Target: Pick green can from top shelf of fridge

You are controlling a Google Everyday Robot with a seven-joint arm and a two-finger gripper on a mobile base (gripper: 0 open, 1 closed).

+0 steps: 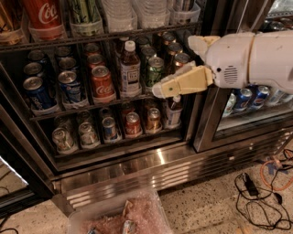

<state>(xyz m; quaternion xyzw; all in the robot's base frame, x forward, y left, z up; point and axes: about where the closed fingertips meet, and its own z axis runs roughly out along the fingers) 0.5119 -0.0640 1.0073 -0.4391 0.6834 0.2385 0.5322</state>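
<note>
**While one green can [84,11] sits up high, the claw [176,84] is down low**

Because the claw is not yet at the can, I think the job is only at its first step: reaching. One green can stands on the top shelf [137,32] of the fridge [137,169], near the left side. Only its lower part shows. The big red Coca-Cola can [43,16] is just beside it on one side, and the clear water bottles [119,11] are on the other.

The claw hangs in front of the rack below, at the right end. It points left, toward a shorter green can [154,71]. That looks like the right can! The claw is open. I see nothing in it.

Next, I think the claw must go to the left, into the rack below the top shelf. It should come straight at the shorter green can. The can has close neighbors, so the claw needs to slip in with care and not bump the bottle over.
</note>
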